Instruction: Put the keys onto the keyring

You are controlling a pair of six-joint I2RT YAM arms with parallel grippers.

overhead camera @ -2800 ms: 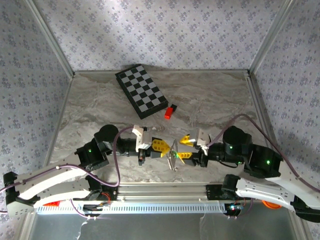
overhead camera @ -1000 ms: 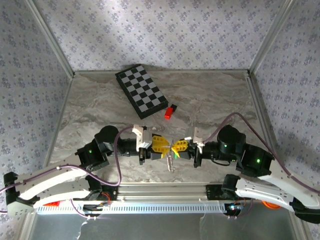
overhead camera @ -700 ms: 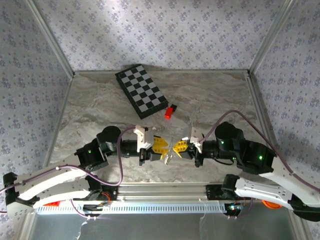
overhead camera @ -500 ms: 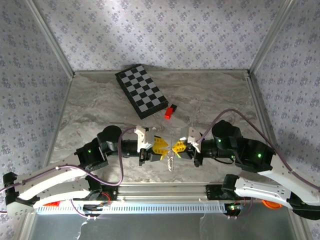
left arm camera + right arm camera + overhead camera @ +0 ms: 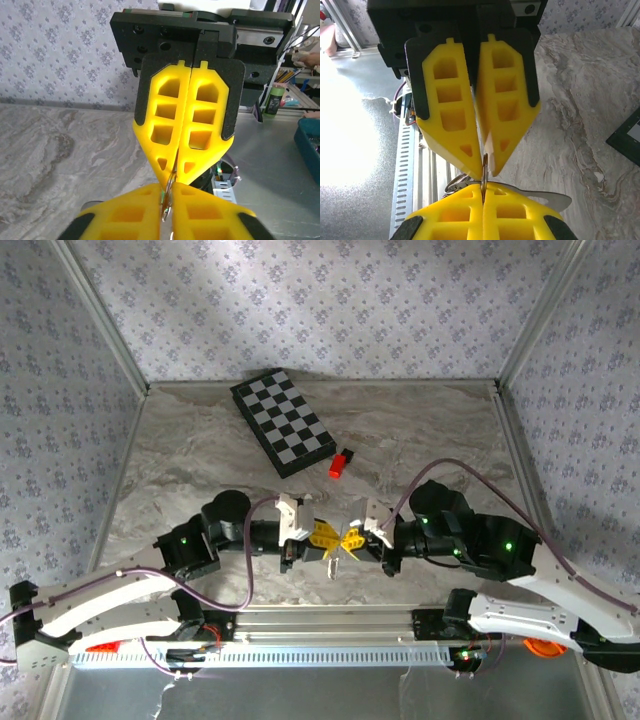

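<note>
**Item 1, left gripper [image 5: 330, 539].** It sits well to the near side of the checkerboard [image 5: 283, 423], toward your arm bases. A few seconds ago its jaws were shut; now they stand slightly parted and are closing on the thin edge of the keyring [image 5: 483, 170].

**Item 2, right gripper [image 5: 349, 538].** It meets the left gripper tip to tip, at the same remove from the checkerboard. It has come in from further right over the last few seconds. Its jaws are clamped on the same ring and were open a few seconds ago.

**Item 3, keys [image 5: 547, 200].** You see one silvery blade jutting out beside the right gripper's fingers, low under the pinch. You cannot make out the green head.

**What the change means.** You now have both grippers at the ring, so it looks braced for threading or a handover. Whether the key is already on the loop cannot be told.

**Item 4, red-and-black block [image 5: 341, 464].** It lies just beside the checkerboard's near right corner, well apart from the grippers.

**Item 5, table [image 5: 430, 440].** Marbled top.

**Obstructions.** Neither the checkerboard nor the block stands in your way. The crowding is your own: four fingertips share one thin wire and leave little room to regrip.
</note>
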